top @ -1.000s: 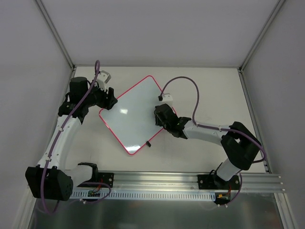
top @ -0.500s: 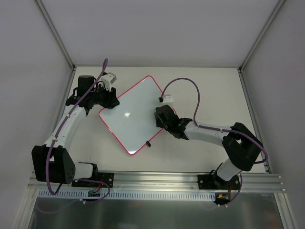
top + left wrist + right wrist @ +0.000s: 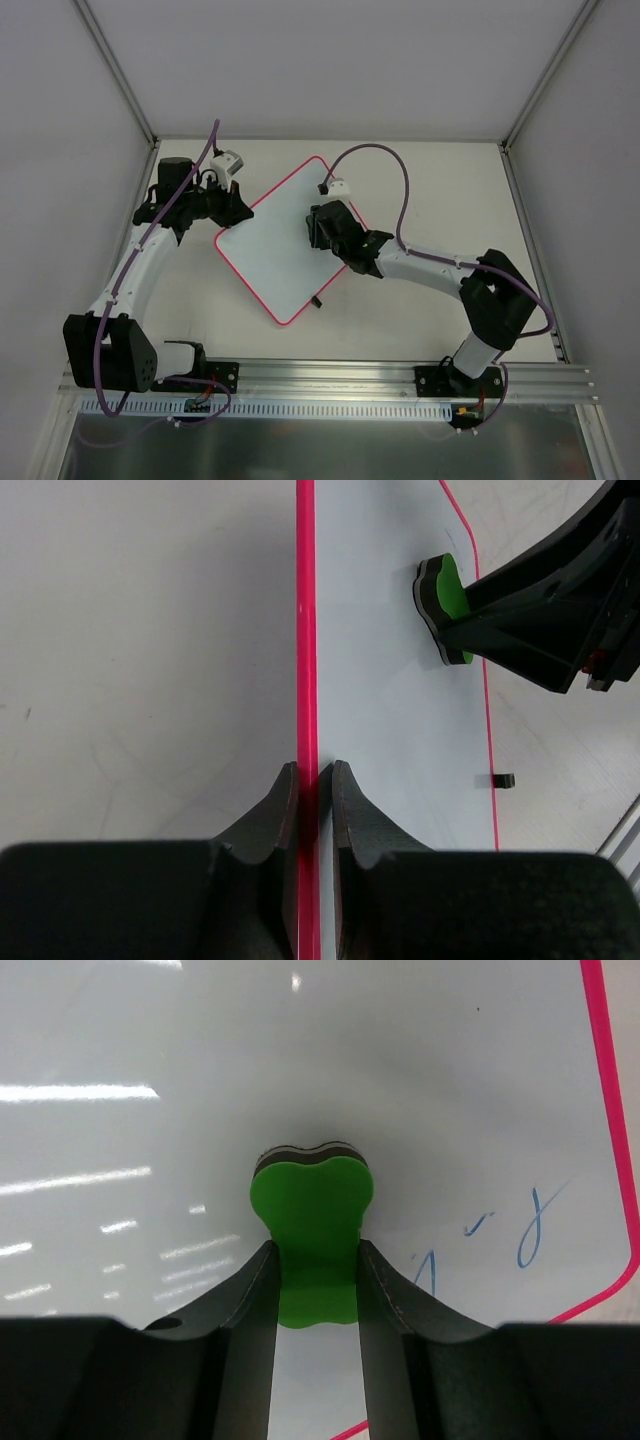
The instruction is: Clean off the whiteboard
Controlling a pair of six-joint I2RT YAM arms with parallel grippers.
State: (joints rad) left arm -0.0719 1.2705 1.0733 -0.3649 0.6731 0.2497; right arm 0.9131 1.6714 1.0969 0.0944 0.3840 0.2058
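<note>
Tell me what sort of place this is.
Probably a robot test cell in a lab: plain white panel walls box in a white table, a slotted aluminium rail runs along its near edge, and a pink-rimmed flat whiteboard is the workpiece.

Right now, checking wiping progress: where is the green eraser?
In the right wrist view, the green eraser is held in the fingers of the right gripper, pressed on the whiteboard, with blue writing just to its right.
</note>
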